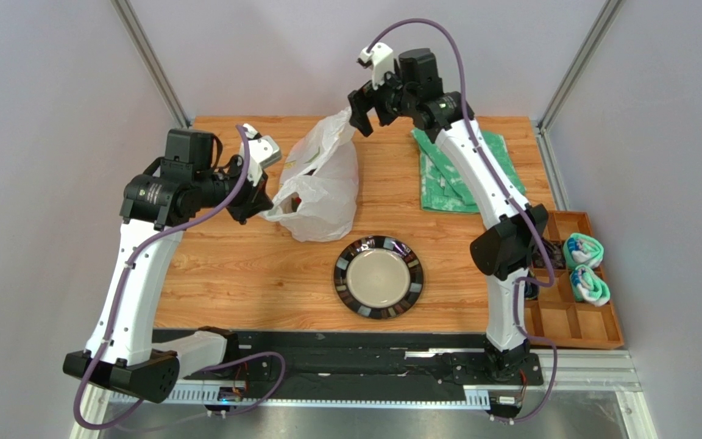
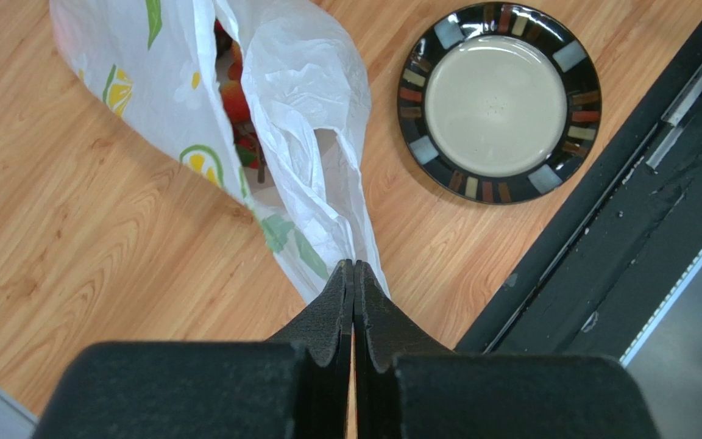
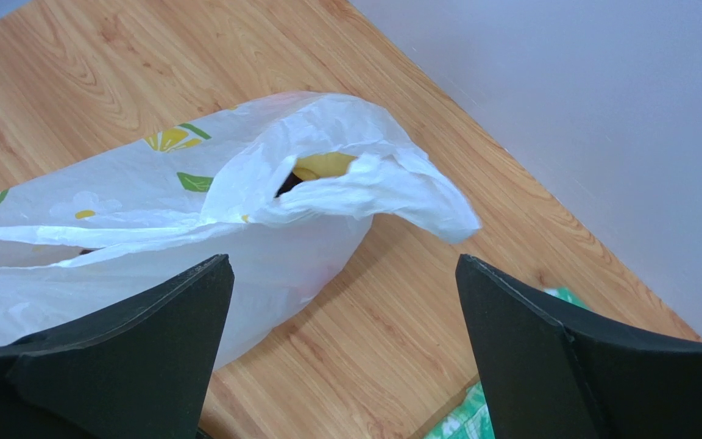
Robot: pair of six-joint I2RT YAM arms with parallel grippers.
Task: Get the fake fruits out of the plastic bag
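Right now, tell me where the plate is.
In the top view, the plate lies on the table, around its middle and close to the near edge, just near-right of the bag.

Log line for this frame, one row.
left gripper: shut on plastic bag edge | right gripper: open, over bag's far end | fake fruits: inside bag | plate: empty

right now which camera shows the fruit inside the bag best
Left wrist: it looks into the open plastic bag, where red and orange fake fruits show. Right wrist catches only one yellow piece through a gap. Top external shows the bag from outside, no fruit clearly visible.
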